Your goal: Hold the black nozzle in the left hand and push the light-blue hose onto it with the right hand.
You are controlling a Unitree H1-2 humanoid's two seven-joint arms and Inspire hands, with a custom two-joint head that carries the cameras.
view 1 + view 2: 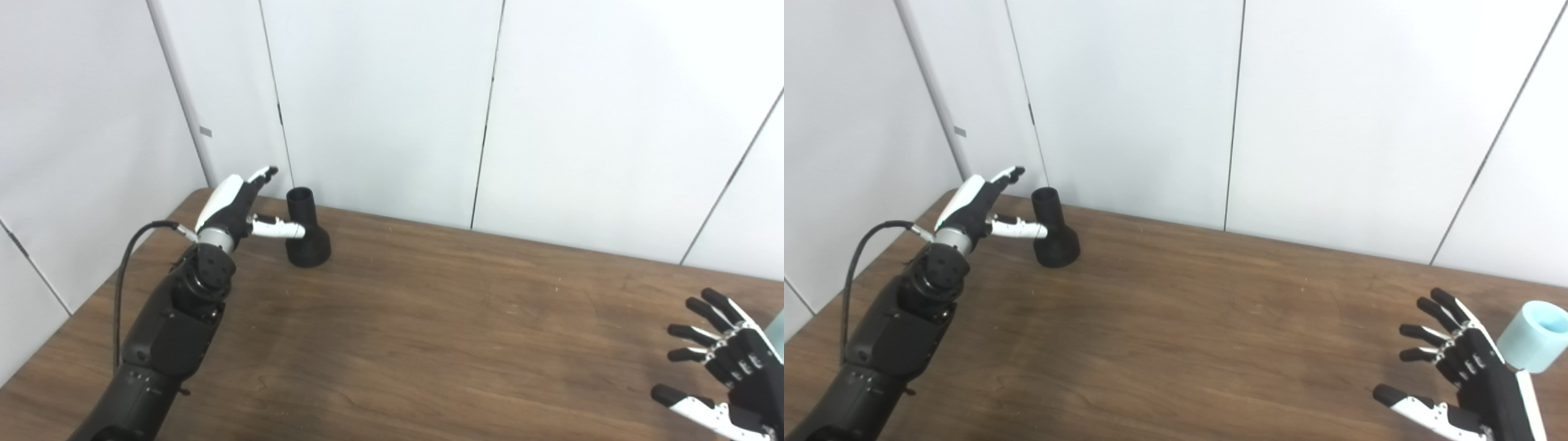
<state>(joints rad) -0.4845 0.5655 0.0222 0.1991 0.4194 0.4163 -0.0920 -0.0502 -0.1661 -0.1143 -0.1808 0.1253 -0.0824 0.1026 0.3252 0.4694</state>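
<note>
Left hand (977, 211): fingers spread, holding nothing; thumb stretched toward the black nozzle (1055, 233), its tip at or just short of the nozzle's neck, contact unclear. A black cable loops off the wrist.

Black nozzle: upright on its wide base at the far left corner of the counter (1176, 324), narrow open mouth upward, close to the wall.

Right hand (1464, 373): fingers fanned wide, empty, low at the near right of the counter.

Light-blue hose (1532, 343): short tube just behind the right hand at the right edge, partly hidden by the hand; touching or apart cannot be told.

Counter: dark brown wood grain.

Room: white wall panels (1127, 104) with dark vertical seams, directly behind the counter.
</note>
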